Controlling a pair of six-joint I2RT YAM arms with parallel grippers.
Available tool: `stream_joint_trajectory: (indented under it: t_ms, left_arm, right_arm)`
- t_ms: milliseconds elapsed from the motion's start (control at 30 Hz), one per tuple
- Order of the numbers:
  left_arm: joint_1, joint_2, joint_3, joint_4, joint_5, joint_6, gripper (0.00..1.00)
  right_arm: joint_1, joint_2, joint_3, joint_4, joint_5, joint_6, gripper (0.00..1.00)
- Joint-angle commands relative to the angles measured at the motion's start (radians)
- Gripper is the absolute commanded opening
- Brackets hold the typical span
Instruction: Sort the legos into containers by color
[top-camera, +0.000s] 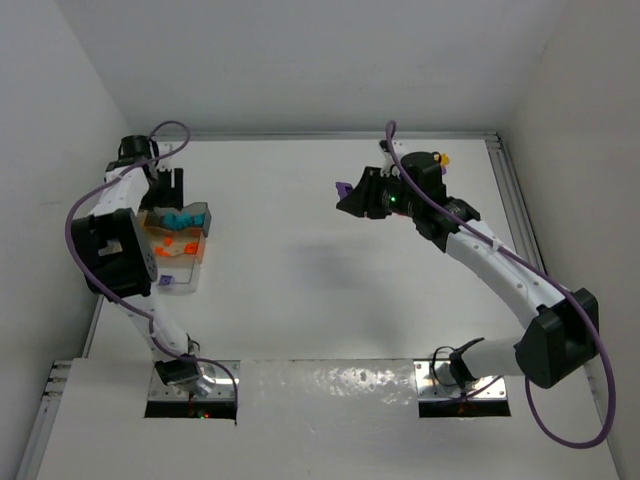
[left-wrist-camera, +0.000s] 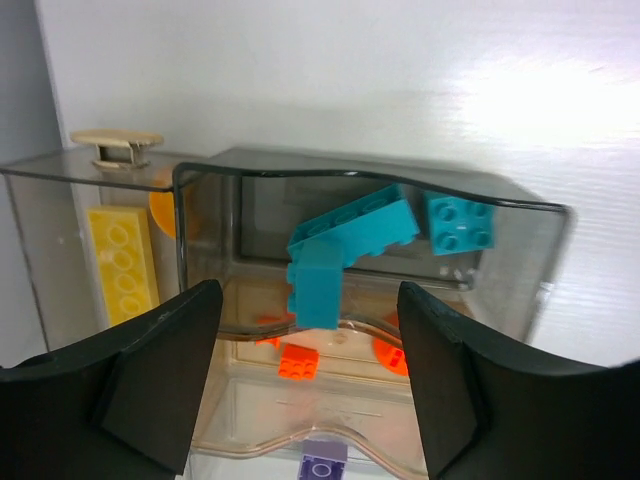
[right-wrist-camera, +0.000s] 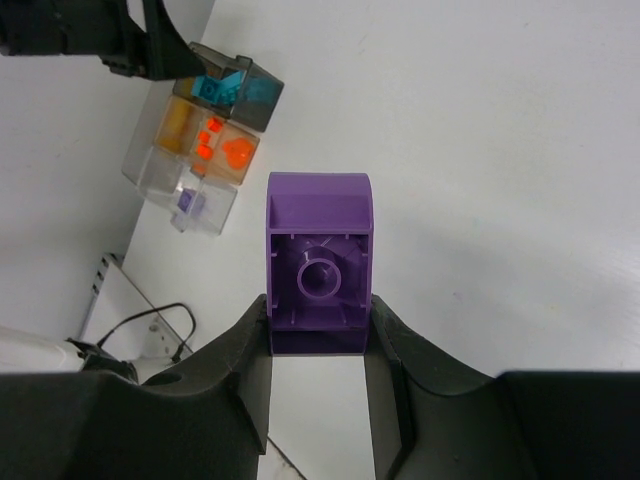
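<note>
Over the worktop (top-camera: 300, 300), right of centre | right end effector (right-wrist-camera: 320, 318) clamped on purple brick (right-wrist-camera: 320, 250) | tray (right-wrist-camera: 262, 92) well off to its left, purple compartment (right-wrist-camera: 190, 205) at the near end | left end effector (left-wrist-camera: 308, 305) parted, empty, right above the teal bricks (left-wrist-camera: 350, 235)

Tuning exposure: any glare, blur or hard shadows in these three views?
Top external: shiny glare on the table at its near edge, faint soft shadow below the right gripper. Left wrist: blown-out patch on the table at upper right, teal bricks sharp. Right wrist: purple brick crisp, tray slightly soft.
</note>
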Motion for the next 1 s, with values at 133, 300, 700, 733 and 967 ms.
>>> stream_joint_trajectory:
  t_ms: [133, 300, 700, 733, 967]
  left_arm:
    - [-0.092, -0.326, -0.056, 0.131, 0.410, 0.292, 0.63]
    - [-0.255, -0.611, -0.251, 0.088, 0.754, 0.820, 0.71]
    - [-0.494, -0.487, -0.082, -0.473, 1.127, 1.083, 0.87]
    - [-0.531, -0.487, -0.079, -0.475, 1.123, 1.074, 0.87]
    - [-0.589, -0.489, -0.092, -0.383, 1.106, 0.962, 0.82]
  right_arm:
    - [0.016, 0.029, 0.091, -0.066, -0.041, -0.124, 0.00]
    - [0.114, 0.058, 0.119, -0.085, -0.095, -0.365, 0.00]
    - [0.277, 0.040, -0.013, 0.148, -0.118, -0.771, 0.00]
    - [0.291, 0.057, -0.002, 0.158, -0.120, -0.796, 0.00]
    - [0.318, 0.110, 0.050, 0.161, -0.120, -0.822, 0.00]
